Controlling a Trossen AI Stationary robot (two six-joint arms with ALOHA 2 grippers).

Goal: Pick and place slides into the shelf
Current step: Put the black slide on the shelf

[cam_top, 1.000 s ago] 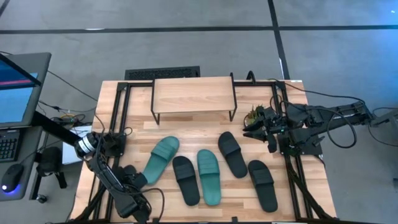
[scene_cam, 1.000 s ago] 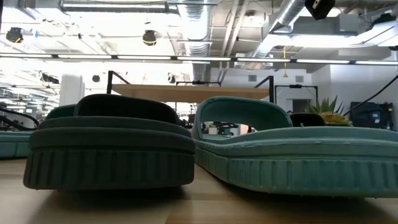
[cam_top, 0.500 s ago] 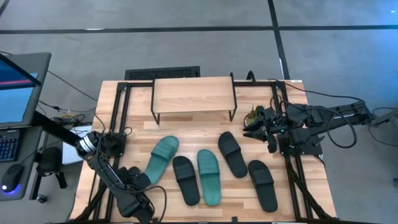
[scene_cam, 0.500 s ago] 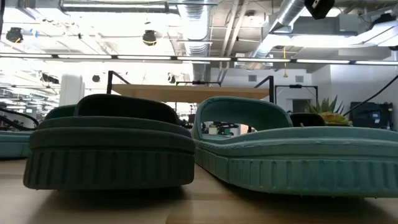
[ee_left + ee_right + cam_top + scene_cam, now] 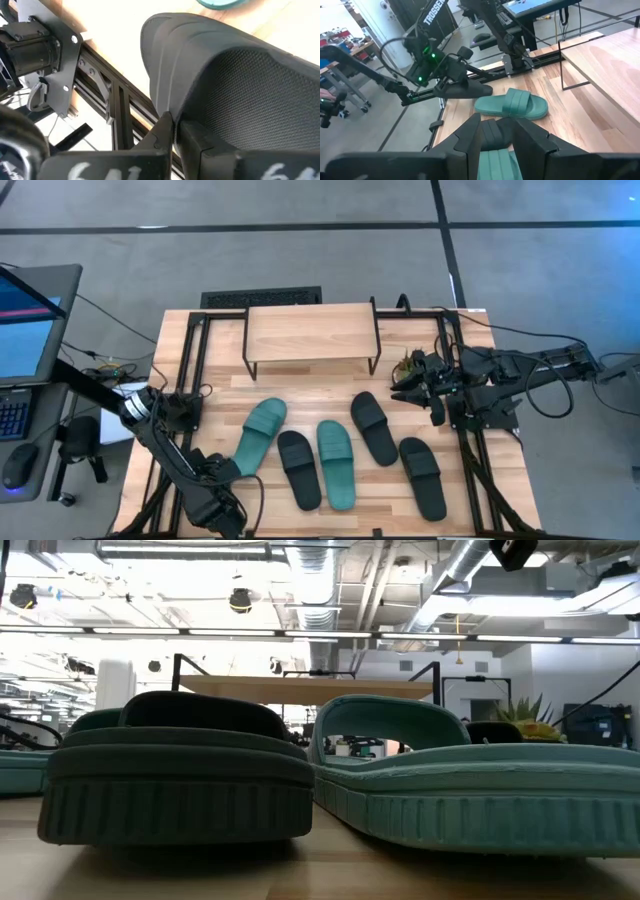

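The shelf point(image 5: 310, 330) stands at the table's far middle on thin black legs. Five slides lie flat on their soles in front of it: teal point(image 5: 258, 435), black point(image 5: 299, 468), teal point(image 5: 337, 463), black point(image 5: 374, 427), black point(image 5: 421, 475). My left gripper point(image 5: 172, 134) is shut on a sixth, black slide point(image 5: 210, 467) at the table's near left. My right gripper point(image 5: 502, 137) is open, hovering near the table's right side, touching nothing. The low view shows a black slide point(image 5: 175, 775) and a teal one point(image 5: 480, 790) close up. My left gripper pinches the black slide between its two fingers at one rim point(image 5: 170, 112), one finger on the smooth outer side and one on the textured side point(image 5: 260, 90). The right wrist view shows this slide point(image 5: 465, 90) roughly level by the table's left edge; whether it is lifted clear, I cannot tell.
Black metal frame rails point(image 5: 190, 360) run along the table's left and right sides. A small green plant-like thing point(image 5: 410, 363) sits beside my right gripper. A monitor point(image 5: 30, 320) stands off the table's left. Bare wood shows between the shelf and the slides.
My left arm has shifted slightly toward the table's near left corner, carrying the black slide with it. The other slides and my right arm have kept still.
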